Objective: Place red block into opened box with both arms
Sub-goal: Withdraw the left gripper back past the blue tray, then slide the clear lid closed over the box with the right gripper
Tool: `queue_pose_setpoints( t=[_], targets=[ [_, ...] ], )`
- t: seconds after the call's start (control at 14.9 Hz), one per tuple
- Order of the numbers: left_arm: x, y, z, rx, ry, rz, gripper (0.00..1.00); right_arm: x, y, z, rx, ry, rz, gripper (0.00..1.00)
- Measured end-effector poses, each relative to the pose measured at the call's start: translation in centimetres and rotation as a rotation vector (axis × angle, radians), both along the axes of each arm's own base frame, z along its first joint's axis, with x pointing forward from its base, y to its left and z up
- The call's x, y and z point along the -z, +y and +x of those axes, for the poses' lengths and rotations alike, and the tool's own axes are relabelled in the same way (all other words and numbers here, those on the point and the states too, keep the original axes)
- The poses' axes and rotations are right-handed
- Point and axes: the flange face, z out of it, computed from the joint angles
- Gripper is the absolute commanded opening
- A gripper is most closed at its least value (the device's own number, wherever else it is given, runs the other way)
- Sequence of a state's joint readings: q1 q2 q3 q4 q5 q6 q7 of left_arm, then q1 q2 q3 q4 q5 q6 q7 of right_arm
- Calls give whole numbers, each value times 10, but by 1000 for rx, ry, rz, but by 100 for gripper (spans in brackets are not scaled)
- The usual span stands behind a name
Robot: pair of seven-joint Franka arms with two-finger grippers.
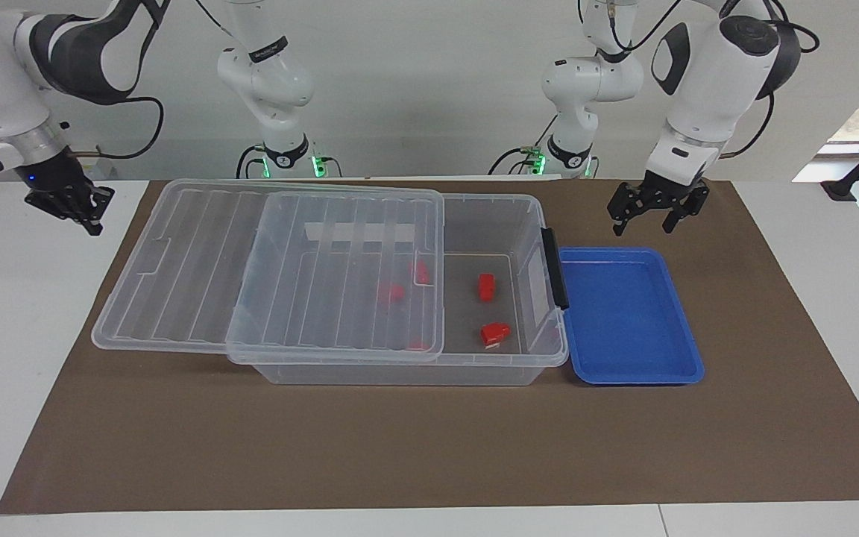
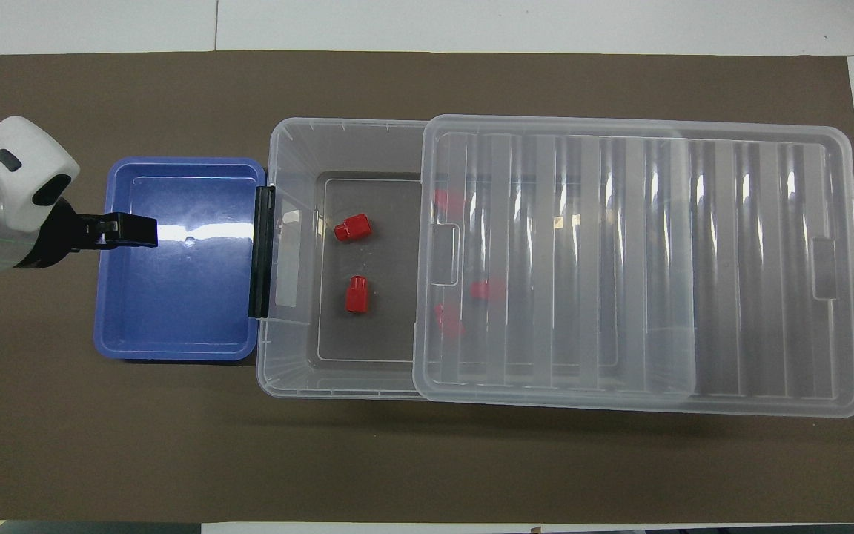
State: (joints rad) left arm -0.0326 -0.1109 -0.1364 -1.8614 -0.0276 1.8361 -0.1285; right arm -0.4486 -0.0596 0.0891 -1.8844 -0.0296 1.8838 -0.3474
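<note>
The red block (image 1: 486,287) (image 2: 356,294) stands on the floor of the clear box (image 1: 400,373) (image 2: 290,148), in its uncovered end near the black latch (image 1: 555,277) (image 2: 262,252). The ribbed lid (image 1: 250,261) (image 2: 634,259) lies slid toward the right arm's end, overhanging the box. My left gripper (image 1: 644,222) (image 2: 141,230) hangs open and empty in the air over the blue tray's edge. My right gripper (image 1: 85,215) is shut and empty, raised over the white table off the lid's end; the overhead view does not show it.
A wider red piece with a white patch (image 1: 495,334) (image 2: 353,228) lies in the box beside the block. More red pieces (image 1: 392,292) (image 2: 482,289) show dimly under the lid. The shallow blue tray (image 1: 687,369) (image 2: 175,348) sits against the box's latch end.
</note>
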Motion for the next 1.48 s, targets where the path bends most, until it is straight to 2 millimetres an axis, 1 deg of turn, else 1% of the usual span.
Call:
queue_pose_setpoints(
  t=[0.13, 0.34, 0.4, 0.54, 0.74, 1.08, 1.48],
  targets=[
    [-18, 10, 9, 22, 11, 1, 100, 22, -11, 4, 14, 17, 10, 0],
    [-36, 17, 15, 43, 27, 1, 100, 46, -14, 10, 14, 34, 20, 0],
    [-39, 17, 15, 48, 40, 2, 100, 53, -13, 10, 12, 35, 21, 0],
    [-39, 16, 16, 57, 60, 3, 100, 63, -9, 9, 6, 40, 23, 0],
    [-35, 16, 14, 63, 85, 6, 100, 67, 0, 10, 8, 47, 26, 0],
    [-33, 14, 12, 68, 107, 8, 100, 69, 41, 22, 47, 47, 26, 0],
    [-34, 14, 11, 69, 108, 9, 100, 75, 101, 31, 92, 56, 29, 0]
  ],
)
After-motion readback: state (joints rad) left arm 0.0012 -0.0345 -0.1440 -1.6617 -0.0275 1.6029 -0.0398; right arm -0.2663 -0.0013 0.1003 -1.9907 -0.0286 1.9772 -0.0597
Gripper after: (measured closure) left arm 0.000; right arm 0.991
